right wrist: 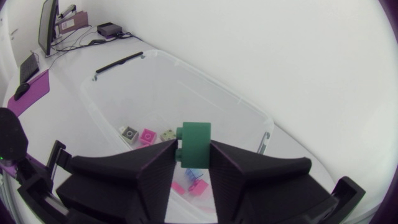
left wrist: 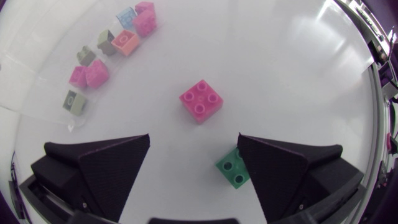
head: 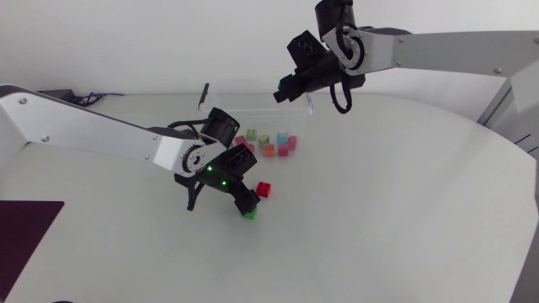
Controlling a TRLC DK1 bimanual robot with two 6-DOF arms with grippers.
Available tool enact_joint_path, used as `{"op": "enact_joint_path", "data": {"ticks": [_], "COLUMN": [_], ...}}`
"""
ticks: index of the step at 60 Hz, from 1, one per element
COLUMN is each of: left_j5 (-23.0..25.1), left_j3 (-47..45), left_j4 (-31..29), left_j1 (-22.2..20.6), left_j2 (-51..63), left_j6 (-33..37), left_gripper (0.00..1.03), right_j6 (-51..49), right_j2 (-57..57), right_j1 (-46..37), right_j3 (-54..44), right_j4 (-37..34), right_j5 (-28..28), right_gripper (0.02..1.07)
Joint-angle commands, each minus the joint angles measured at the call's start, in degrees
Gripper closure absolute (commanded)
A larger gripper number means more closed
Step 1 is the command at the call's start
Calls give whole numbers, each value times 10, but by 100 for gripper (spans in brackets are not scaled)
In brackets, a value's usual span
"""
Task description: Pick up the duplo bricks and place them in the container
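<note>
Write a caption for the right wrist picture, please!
The right gripper holds a green brick over the clear box with bricks inside.

My right gripper [right wrist: 191,163] is holding a duplo brick [right wrist: 194,143] over the container [right wrist: 211,84]. A second brick [left wrist: 201,101] is lying ahead of my left gripper [left wrist: 193,138], and a third brick [left wrist: 230,169] is sitting beside one finger.

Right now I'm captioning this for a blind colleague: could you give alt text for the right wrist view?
The right gripper is shut on a dark green brick, held over the clear container. Several small bricks, grey and pink among them, lie inside it.
</note>
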Motion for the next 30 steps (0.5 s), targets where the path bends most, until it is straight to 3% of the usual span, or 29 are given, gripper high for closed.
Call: {"op": "enact_joint_path", "data": {"ticks": [1,14,30], "left_j5": [-12,-39,-70], "left_j3": [-15,-19,-41], "left_j4": [-17,-28,-46], "left_j1": [-12,-37,-30], "left_j2": [13,22,-11], "left_j6": [-32,-68,-93], "left_gripper": [6,8,8], "right_j6": [16,13,4], "right_j2": [30,14,-81], "right_j1": [-8,-13,12], "right_j3": [28,10,-87], "right_j4": [1,2,7], "right_j5": [1,1,2], "right_gripper": [7,6,6]}}
